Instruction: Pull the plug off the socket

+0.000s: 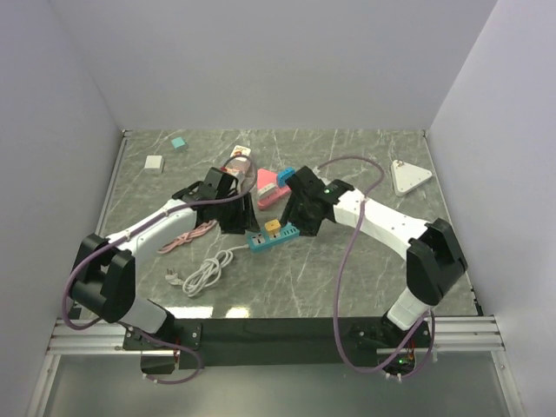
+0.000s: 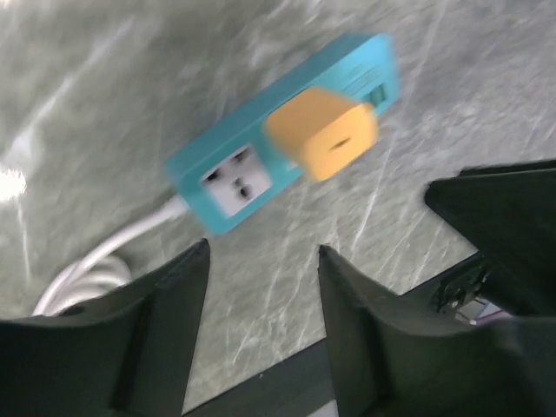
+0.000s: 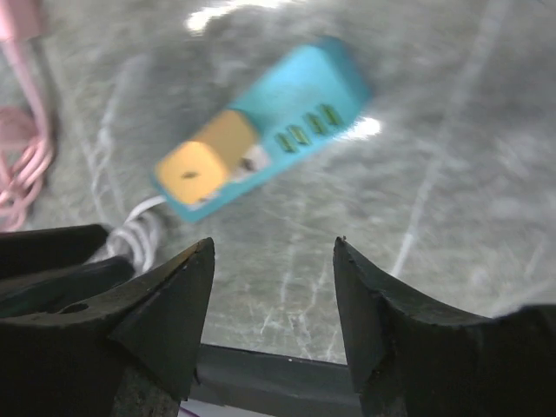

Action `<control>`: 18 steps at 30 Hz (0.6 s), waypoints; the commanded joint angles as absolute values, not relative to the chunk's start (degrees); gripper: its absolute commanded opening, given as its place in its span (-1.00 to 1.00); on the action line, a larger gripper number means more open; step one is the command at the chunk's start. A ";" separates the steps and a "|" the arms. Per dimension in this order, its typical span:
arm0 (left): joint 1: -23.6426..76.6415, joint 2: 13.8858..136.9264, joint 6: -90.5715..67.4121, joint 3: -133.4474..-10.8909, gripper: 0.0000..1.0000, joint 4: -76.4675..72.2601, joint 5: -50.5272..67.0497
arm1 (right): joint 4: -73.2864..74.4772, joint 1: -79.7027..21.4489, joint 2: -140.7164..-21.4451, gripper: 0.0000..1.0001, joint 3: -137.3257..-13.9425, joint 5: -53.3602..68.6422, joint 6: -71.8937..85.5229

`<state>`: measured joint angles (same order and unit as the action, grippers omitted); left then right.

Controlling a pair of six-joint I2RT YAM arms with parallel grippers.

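Both wrist views blur the plug (image 2: 321,132) seated in the socket (image 2: 347,71).

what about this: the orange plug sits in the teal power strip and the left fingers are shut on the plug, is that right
Not quite. The orange plug does sit in the teal power strip, but the left fingers are open and not touching the plug. The left wrist view shows the plug lying clear of both fingers.
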<state>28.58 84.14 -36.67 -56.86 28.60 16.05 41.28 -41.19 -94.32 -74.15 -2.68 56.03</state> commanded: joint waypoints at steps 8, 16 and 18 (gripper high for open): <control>34.72 93.07 -20.85 -74.87 0.47 34.01 6.68 | 35.97 -37.09 -91.93 0.10 -69.52 -0.18 69.44; 37.26 98.70 -15.74 -80.77 0.50 39.02 7.12 | 24.62 -31.91 -95.36 -0.79 -62.68 13.17 67.25; 37.61 99.05 -14.77 -80.95 0.51 39.11 6.77 | 19.17 -31.47 -96.59 -1.00 -61.35 17.74 66.01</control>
<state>36.67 99.42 -18.46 -77.80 36.99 7.97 27.66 -32.34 -94.76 -63.40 10.00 67.53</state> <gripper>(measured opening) 0.754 0.024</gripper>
